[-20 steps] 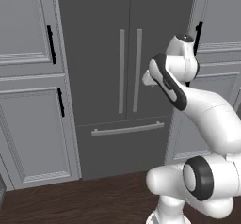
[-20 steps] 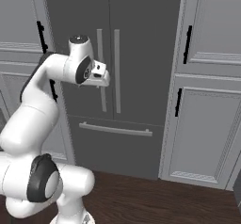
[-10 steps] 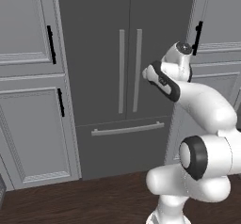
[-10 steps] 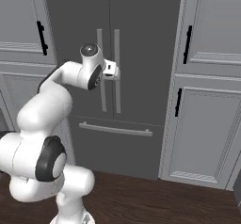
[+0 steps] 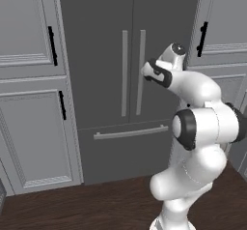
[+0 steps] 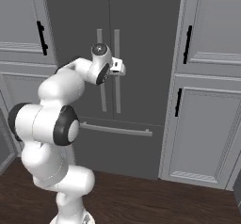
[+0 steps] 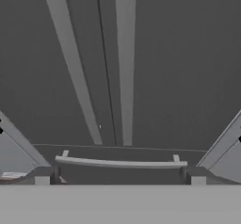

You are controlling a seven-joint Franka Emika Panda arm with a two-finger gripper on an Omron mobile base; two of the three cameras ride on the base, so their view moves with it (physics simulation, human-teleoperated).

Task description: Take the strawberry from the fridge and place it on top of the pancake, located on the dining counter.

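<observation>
The fridge (image 5: 96,55) (image 6: 141,39) stands straight ahead with both upper doors and the bottom drawer closed. The strawberry is hidden behind the doors. The pancake and the dining counter are out of view. My gripper (image 5: 145,70) (image 6: 123,69) is stretched out at mid-height of the doors, just in front of the right door's silver bar handle (image 5: 141,98). In the hand view the gripper (image 7: 120,176) is open, its fingertips (image 7: 44,176) wide apart with nothing between them. It looks down the two long handles (image 7: 124,63) toward the drawer handle (image 7: 120,162).
Light grey panelled cabinets (image 5: 29,31) (image 6: 212,124) with short black handles flank the fridge on both sides. A dark wooden floor (image 5: 72,205) runs along the front of the fridge and cabinets.
The arm has reached forward and the gripper has moved closer to the fridge's door handles. The jaws have stayed open.
</observation>
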